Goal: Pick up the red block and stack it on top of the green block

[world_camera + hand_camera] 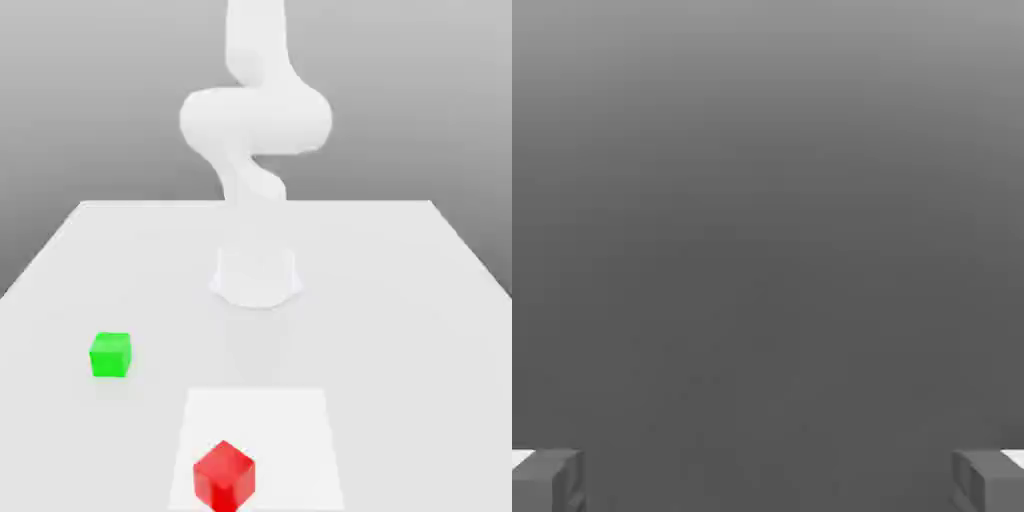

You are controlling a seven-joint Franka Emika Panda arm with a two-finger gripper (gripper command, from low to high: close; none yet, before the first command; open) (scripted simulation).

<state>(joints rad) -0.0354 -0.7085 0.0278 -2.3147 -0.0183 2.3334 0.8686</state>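
The red block (pixel 224 477) is a small glossy cube resting on the table near its front edge in the exterior view. The green block (pixel 110 355) is a cube of the same size, standing farther back and toward the exterior view's left, well apart from the red one. In the hand view my gripper (pixel 768 482) is open, its two grey fingertips (pixel 548 482) spread wide with nothing between them and a plain grey background beyond. The white arm (pixel 256 120) rises from its base and leaves the exterior view at the top.
The pale table (pixel 400 300) spans the exterior view. A brighter white square patch (pixel 290 430) lies under the red block. The arm's round base (pixel 256 276) stands at the table's middle, behind both blocks.
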